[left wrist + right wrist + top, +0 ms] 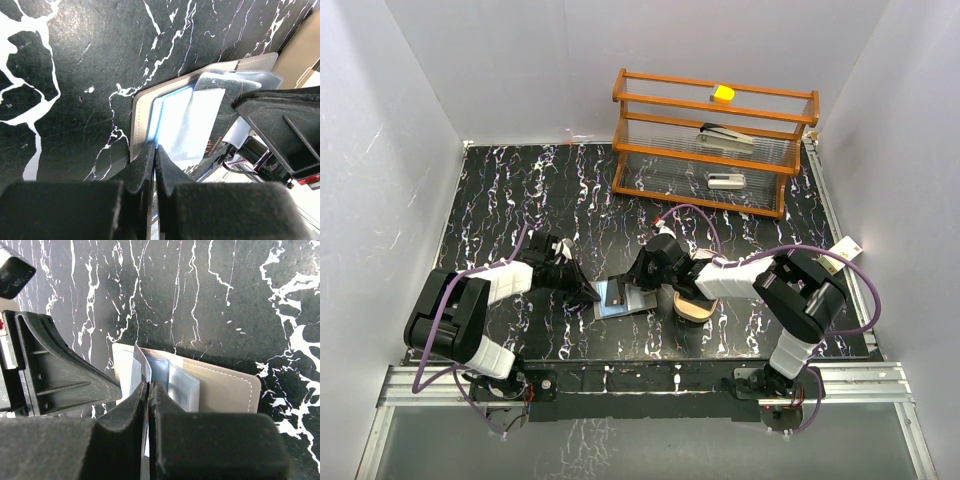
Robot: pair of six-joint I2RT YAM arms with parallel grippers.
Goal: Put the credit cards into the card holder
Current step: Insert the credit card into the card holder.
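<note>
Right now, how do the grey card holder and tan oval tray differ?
Shape: the grey leather-like card holder is an open rectangle, the tan wooden tray an oval. Position: the holder lies between the left hand and right hand; the tray sits partly under the right arm. Both rest on the black marbled table.

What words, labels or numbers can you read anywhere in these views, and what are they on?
Nothing is legible.
Small reddish print near the card holder, left wrist view: too blurred to read.
White tag on the right, top view: too small to read.
</note>
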